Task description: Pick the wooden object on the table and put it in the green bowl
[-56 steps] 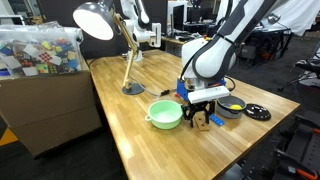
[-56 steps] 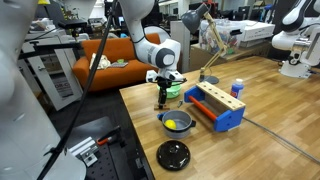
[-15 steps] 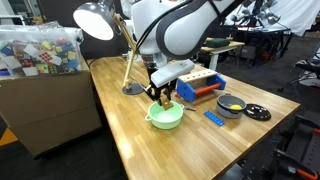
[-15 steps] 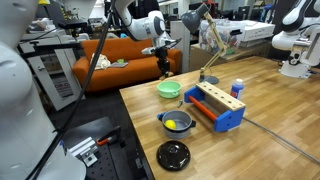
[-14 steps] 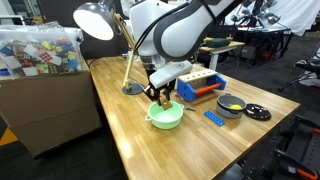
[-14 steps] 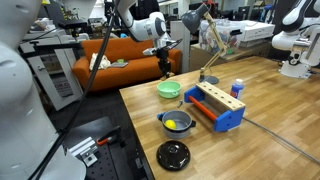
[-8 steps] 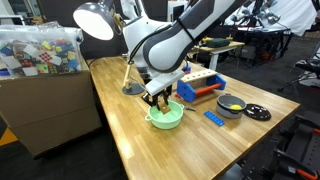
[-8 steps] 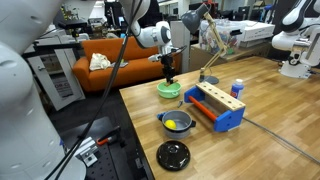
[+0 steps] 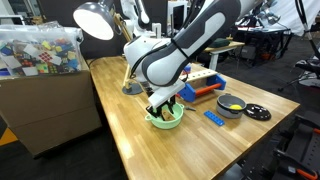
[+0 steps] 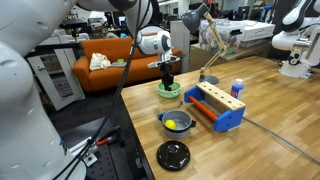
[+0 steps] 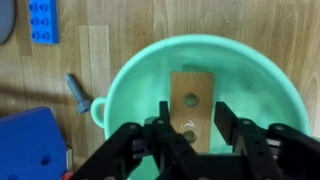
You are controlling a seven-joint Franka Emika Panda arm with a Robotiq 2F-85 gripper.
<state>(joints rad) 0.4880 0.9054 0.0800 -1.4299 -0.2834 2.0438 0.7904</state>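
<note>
My jaws are opening around the near end of the wooden block (image 11: 192,98), a flat tan piece with drilled holes. My fingers (image 11: 236,140) move apart on both sides of it. In the wrist view the block lies inside the green bowl (image 11: 255,85), well within the rim. So the pick and the carry look done. What is left, as I judge it, is to lift clear without catching the rim. Just past the bowl's side handle, on the wooden table (image 11: 290,20), lie a small grey bolt (image 11: 75,95) and a blue studded brick (image 11: 42,20), both apart from the bowl. In an exterior view, the blue-and-orange toy box (image 10: 215,105), the grey bowl with yellow contents (image 10: 177,123) and the black disc (image 10: 174,155) stand farther off, none in my way.
</note>
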